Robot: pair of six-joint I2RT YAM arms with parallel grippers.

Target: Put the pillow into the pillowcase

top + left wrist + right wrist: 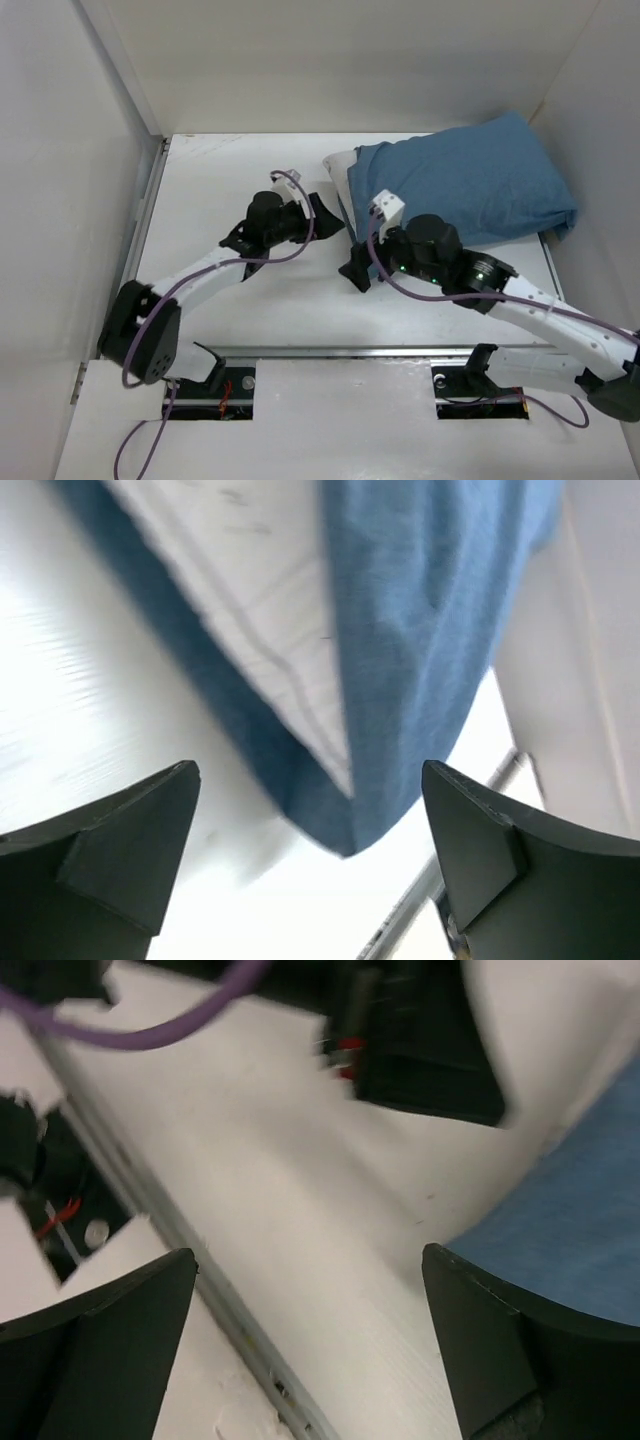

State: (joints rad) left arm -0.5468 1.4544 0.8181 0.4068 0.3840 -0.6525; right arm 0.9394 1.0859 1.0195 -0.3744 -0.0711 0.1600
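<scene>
Seemed near finishing the stuffing, left and right jaws both spread empty, pillow (337, 168) mostly sheathed in pillowcase (470, 185) just ahead of left jaws; probably needed that pulled over the bare end.

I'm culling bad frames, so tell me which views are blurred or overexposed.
Top external: sharp, evenly lit, only soft shadows on the table. Left wrist: motion blur smears the pillowcase and pillow, and the table glares white. Right wrist: blurred throughout, worst on the purple cable.
</scene>
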